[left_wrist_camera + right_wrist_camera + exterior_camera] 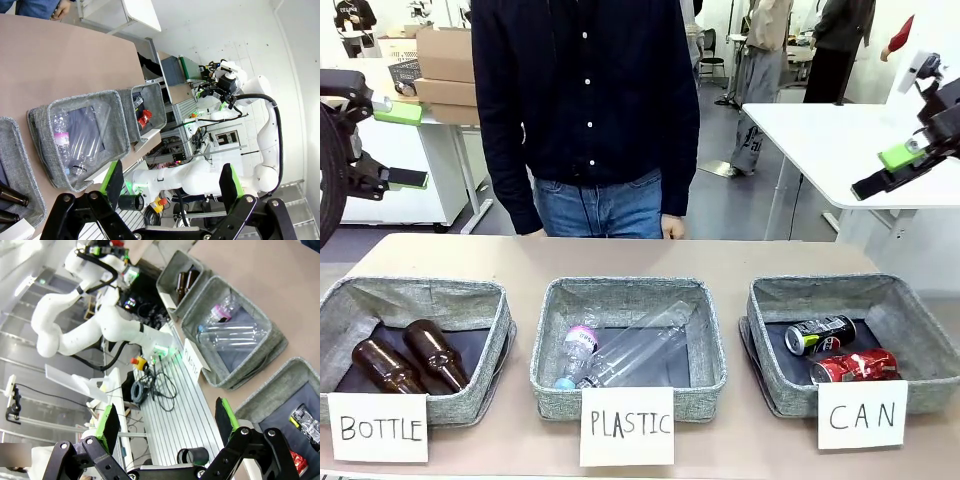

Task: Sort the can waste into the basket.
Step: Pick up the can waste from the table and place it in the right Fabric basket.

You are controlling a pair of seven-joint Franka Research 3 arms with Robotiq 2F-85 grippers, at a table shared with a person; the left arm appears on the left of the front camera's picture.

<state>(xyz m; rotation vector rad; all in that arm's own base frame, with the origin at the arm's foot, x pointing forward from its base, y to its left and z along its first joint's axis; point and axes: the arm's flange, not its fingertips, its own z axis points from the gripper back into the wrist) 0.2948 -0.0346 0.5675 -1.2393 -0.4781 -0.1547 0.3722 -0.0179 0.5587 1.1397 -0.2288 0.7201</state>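
The grey basket (850, 287) behind the white "CAN" card (861, 414) stands at the right of the table. Inside it lie two cans, a black and silver can (820, 335) and in front of it a red can (855, 366). My left gripper (404, 145) hangs open high at the left edge, far from the basket. High at the right edge, above and behind the basket, my right gripper (900, 130) is open too. The left wrist view shows its open gripper (171, 182), the basket (159, 102) and the red can (145, 117). The right wrist view shows its open gripper (167, 422), the basket (280, 385) and the black can (302, 417).
A like basket carded "PLASTIC" (625, 290) in the middle holds clear bottles (620, 352). The one carded "BOTTLE" (415, 290) at the left holds two brown glass bottles (405, 362). A person (585, 110) stands at the far side, a hand (672, 228) at the table edge.
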